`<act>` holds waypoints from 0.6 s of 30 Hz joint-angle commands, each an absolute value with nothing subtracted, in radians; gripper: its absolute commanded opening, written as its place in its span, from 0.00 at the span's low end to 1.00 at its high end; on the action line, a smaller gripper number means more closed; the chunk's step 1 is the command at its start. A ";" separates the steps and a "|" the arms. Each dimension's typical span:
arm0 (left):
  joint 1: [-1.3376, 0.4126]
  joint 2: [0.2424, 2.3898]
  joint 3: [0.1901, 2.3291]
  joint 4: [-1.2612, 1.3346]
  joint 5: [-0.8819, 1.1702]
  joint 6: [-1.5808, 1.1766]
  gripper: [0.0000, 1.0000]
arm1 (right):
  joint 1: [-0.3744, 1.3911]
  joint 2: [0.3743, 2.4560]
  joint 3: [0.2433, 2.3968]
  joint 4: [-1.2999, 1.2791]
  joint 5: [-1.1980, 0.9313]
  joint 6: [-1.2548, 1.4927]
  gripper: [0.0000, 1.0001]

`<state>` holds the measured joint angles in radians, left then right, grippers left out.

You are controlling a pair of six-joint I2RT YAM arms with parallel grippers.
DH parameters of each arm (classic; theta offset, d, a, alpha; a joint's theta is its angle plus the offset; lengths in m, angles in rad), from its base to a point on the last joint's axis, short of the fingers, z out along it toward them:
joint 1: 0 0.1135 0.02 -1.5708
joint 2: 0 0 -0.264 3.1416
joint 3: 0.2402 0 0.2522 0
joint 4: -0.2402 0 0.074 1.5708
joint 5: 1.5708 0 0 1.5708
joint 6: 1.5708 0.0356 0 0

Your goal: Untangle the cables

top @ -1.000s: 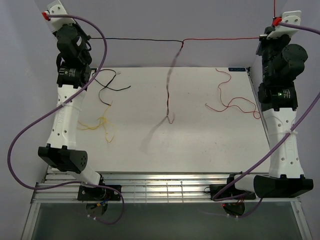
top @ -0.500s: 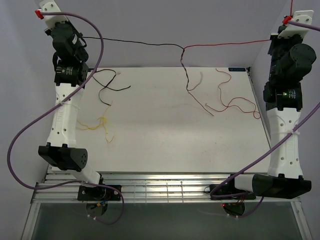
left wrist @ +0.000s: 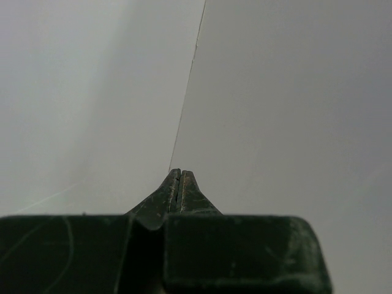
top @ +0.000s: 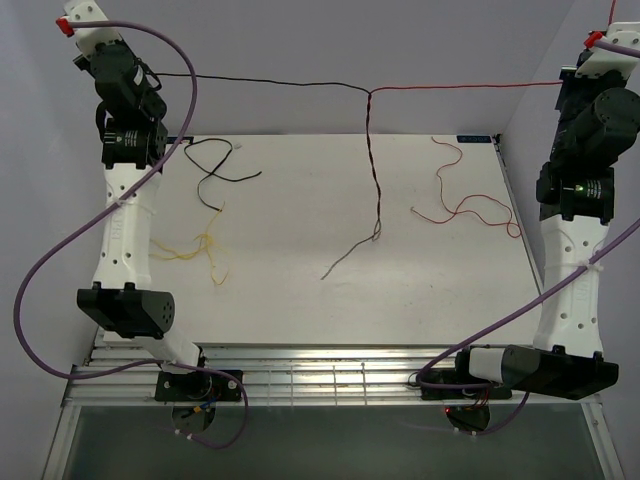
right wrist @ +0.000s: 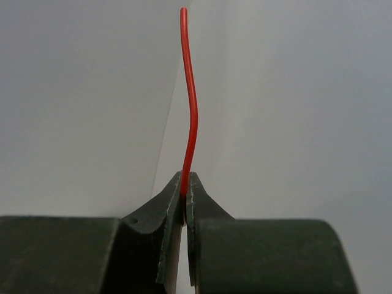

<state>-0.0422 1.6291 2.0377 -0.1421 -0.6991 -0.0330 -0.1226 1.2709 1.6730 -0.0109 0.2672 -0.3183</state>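
Note:
In the top view a black cable [top: 260, 81] and a red cable [top: 465, 87] are stretched taut in the air between my two raised grippers. They meet at a knot [top: 370, 92]. From it a twisted dark red-brown tail [top: 376, 170] hangs down to the table. My left gripper [top: 152, 72] is shut on the black cable's end; in the left wrist view [left wrist: 177, 173] the jaws are pressed together and no cable shows. My right gripper [top: 570, 82] is shut on the red cable, whose end [right wrist: 190, 92] sticks out past the tips [right wrist: 185, 177].
On the white table [top: 300, 310] lie a loose black cable [top: 212, 165] at the back left, a yellow cable [top: 200, 245] at the left and a red cable [top: 465, 205] at the right. Grey walls stand close behind both grippers.
Both grippers have moved outwards, pulling the black and red line straighter. The hanging twisted tail swung right, then swung back, its lower end bending to the left.

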 commanded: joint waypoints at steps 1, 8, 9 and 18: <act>-0.002 1.623 2.069 -0.150 -0.715 -0.021 0.00 | -0.170 1.262 1.721 0.020 0.322 -0.341 0.08; 0.176 1.646 2.088 -0.255 -0.629 -0.133 0.00 | -0.213 1.249 1.707 0.018 0.340 -0.367 0.08; 0.195 1.651 2.097 -0.288 -0.603 -0.149 0.00 | -0.227 1.249 1.706 0.020 0.356 -0.371 0.08; 0.310 1.674 2.138 -0.360 -0.439 -0.258 0.00 | -0.261 1.233 1.700 0.008 0.301 -0.365 0.08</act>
